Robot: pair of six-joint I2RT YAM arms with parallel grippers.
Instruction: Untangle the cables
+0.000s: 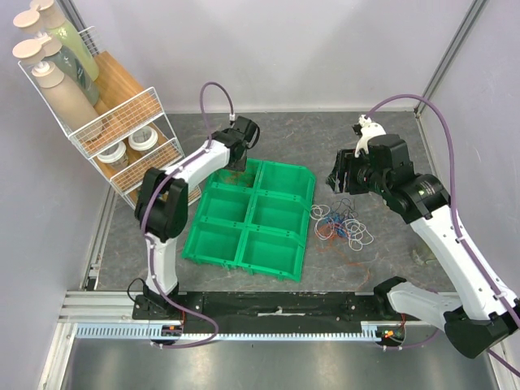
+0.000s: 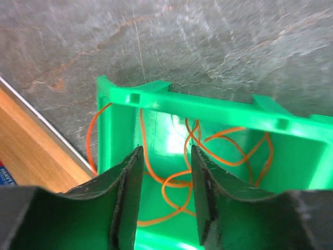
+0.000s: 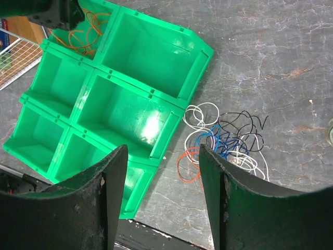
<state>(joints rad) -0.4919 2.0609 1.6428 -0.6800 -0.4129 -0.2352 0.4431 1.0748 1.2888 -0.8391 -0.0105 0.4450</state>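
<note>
My left gripper [image 2: 166, 151] hangs with fingers parted and empty over a corner compartment of the green plastic six-compartment bin [image 2: 208, 107]. A thin orange cable [image 2: 177, 183] coils below, partly hidden behind my fingers. The top view partly hides it under my wrist. My right gripper [image 3: 162, 151] is partly open and empty. The tangle of white, blue, black and orange cables [image 3: 229, 146] lies below it, its near edge cut off by my finger.

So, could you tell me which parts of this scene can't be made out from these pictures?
Orange cable in the green bin: left wrist view, lower loops hidden behind the left gripper's fingers.
Cable pile: right wrist view, near edge behind the right gripper's finger; top view, strands too small to trace.
Rack bottles: top view, tallest one's cap cut by the frame edge.
</note>
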